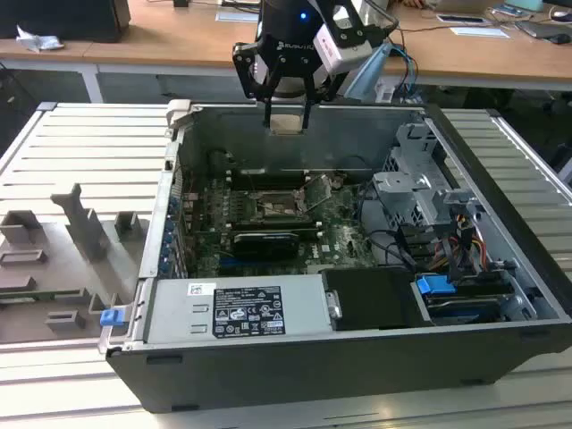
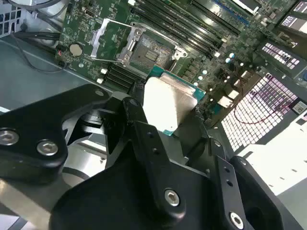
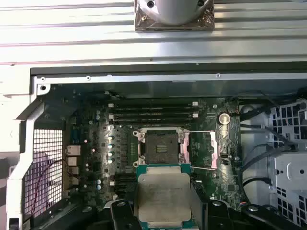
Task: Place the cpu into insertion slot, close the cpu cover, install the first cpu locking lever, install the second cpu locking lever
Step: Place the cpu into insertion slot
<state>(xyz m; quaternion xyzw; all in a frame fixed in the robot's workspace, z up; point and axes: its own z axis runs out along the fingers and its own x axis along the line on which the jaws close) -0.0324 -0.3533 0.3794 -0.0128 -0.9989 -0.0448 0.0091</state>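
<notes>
The open computer case (image 1: 357,366) lies on the slatted table (image 1: 80,152) and holds a green motherboard (image 1: 344,237), with a grey power supply (image 1: 237,308) inside the case wall nearer the exterior camera than the insertion slot (image 1: 273,207). The end effector (image 1: 286,114) is closed on the cpu (image 1: 287,122), pinching two opposite edges, high above the insertion slot and level with the case's far rim. The socket is bare, and the cpu cover (image 3: 214,151) stands swung open just beside the insertion slot. The first wrist view looks down past the chip's pale metal face into the socket, with long memory slots (image 3: 153,112) beyond it; the second wrist view shows the black fingers (image 2: 139,115) against the chip's edges. Open air surrounds the cpu except where the fingers hold it
</notes>
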